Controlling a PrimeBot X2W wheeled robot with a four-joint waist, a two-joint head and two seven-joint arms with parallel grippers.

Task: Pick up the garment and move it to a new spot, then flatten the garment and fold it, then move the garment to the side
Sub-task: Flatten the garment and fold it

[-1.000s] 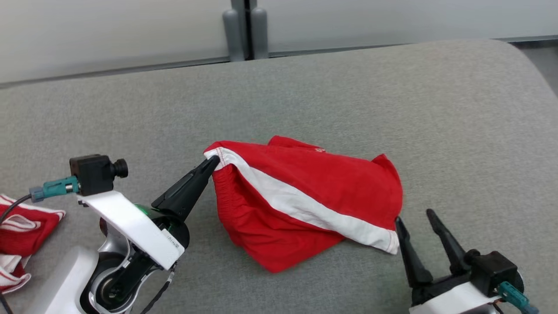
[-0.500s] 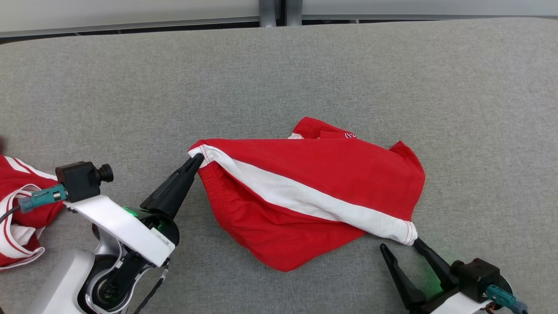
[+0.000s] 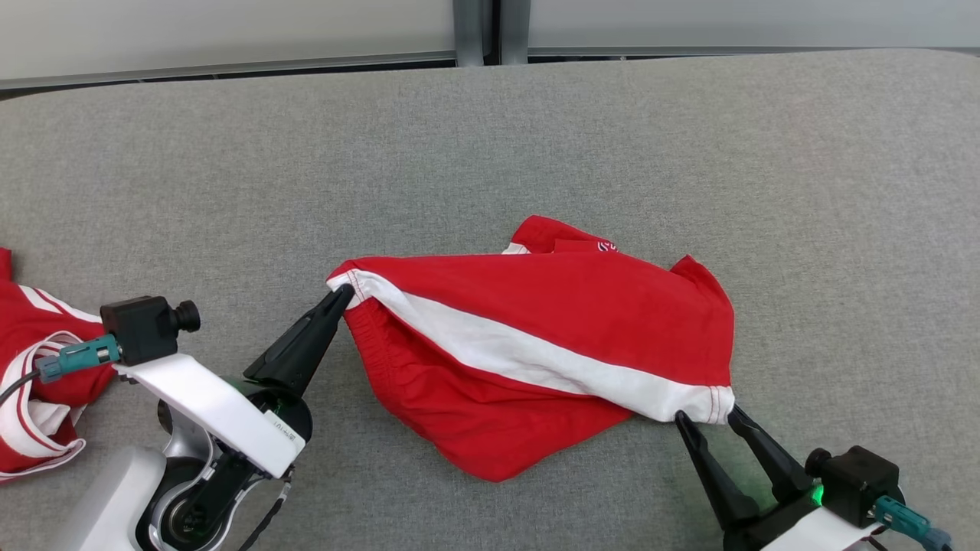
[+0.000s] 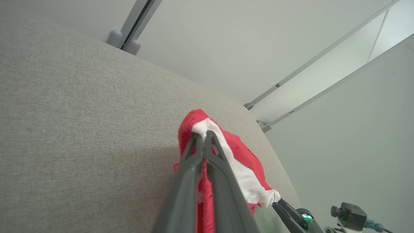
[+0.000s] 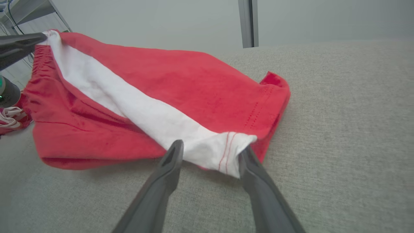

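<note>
- The red shorts (image 3: 566,321) lie near the middle of the grey cushion (image 3: 230,191), bunched rather than flat, with one leg hem poking out at the far side.
- A white side stripe (image 3: 528,360) runs slantwise across them from one gripper to the other.
- The left gripper (image 3: 342,292) has its two dark fingers pressed together on the waistband end of that stripe; in the left wrist view the white corner (image 4: 202,124) sticks out just past the pinched tips.
- The right gripper (image 3: 707,415) has its fingers apart, straddling the hem corner at the stripe's other end. In the right wrist view both fingertips (image 5: 176,149) touch the cloth's edge without pinching it.
- A second red-and-white garment (image 3: 31,367) lies crumpled at the cushion's left edge, well apart from the shorts.
</note>
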